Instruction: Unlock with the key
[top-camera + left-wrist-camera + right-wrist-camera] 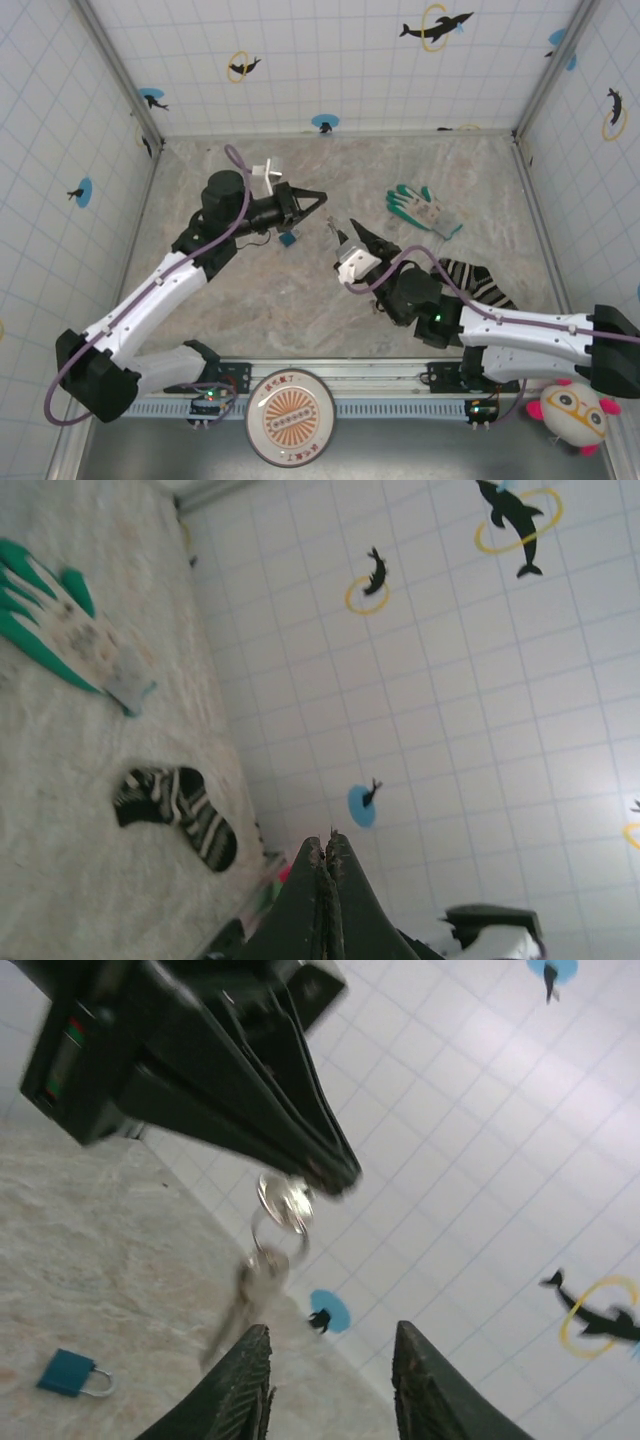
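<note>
Above the table, the top view sets the left gripper (320, 197) facing the right gripper (345, 231), with the teal padlock (288, 238) lying untouched beside them. Left wrist: its fingers (312, 900) are pressed together. Right wrist: the key (238, 1310) dangles by its ring (283, 1203) from the left gripper's pinched tips, and the right fingers (245, 1385) stand apart. Inserting and turning the key are not yet done.

A robot lab cell — gridded walls (340, 75), dolphin stickers (437, 25).

My key (283, 1202) is silver, the padlock (66, 1372) is blue, the glove (424, 210) green and white, the sock (180, 812) striped black and white.
</note>
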You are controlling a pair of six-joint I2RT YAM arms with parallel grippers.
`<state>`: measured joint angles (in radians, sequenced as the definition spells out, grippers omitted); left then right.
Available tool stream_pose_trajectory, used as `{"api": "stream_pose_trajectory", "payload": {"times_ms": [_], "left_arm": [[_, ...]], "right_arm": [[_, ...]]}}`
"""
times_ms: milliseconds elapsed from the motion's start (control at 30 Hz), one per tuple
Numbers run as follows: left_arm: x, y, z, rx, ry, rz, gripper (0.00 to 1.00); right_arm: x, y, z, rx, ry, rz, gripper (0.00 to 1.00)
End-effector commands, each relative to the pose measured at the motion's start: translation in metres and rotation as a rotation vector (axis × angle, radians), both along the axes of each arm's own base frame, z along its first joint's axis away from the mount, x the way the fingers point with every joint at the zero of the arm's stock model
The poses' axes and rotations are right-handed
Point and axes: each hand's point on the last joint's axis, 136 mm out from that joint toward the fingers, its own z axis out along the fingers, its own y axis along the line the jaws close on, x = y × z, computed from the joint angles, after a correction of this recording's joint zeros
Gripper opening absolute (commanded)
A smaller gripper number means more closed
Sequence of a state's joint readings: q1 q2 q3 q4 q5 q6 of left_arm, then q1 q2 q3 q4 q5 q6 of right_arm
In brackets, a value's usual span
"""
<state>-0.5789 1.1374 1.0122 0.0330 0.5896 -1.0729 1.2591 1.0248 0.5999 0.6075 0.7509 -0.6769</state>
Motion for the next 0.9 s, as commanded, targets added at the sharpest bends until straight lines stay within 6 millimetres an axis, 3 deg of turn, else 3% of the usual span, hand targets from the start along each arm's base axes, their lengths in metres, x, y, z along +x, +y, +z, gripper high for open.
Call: {"api": "stream_pose_trajectory", "payload": {"times_ms": [0,100,233,367,467,667,733,867], "left_arm": [[0.014,0.024,0.009,0.138,-0.132,0.144,0.00],[0.023,0.037,0.008,0.200,-0.196,0.222,0.00],[0.030,0.052,0.000,0.254,-0.259,0.309,0.00],[0.029,0.056,0.002,0.223,-0.334,0.339,0.00],[0.028,0.056,-0.002,0.222,-0.381,0.350,0.00],[0.018,0.041,0.007,0.154,-0.449,0.319,0.00],[0.013,0.037,0.015,0.107,-0.472,0.313,0.00],[0.005,0.030,0.028,0.013,-0.491,0.284,0.00]], "right_arm": [[0.015,-0.021,0.006,0.228,0.193,-0.066,0.38],[0.035,-0.037,0.005,0.443,0.389,-0.129,0.38],[0.053,-0.032,-0.004,0.649,0.668,-0.049,0.42],[0.062,-0.017,0.004,0.892,0.867,0.158,0.51],[0.070,-0.015,0.018,1.113,0.929,0.315,0.52],[0.063,0.003,0.042,1.231,0.967,0.543,0.42],[0.050,0.013,0.055,1.237,0.983,0.694,0.40],[0.042,0.019,0.069,1.276,0.995,0.830,0.43]]}}
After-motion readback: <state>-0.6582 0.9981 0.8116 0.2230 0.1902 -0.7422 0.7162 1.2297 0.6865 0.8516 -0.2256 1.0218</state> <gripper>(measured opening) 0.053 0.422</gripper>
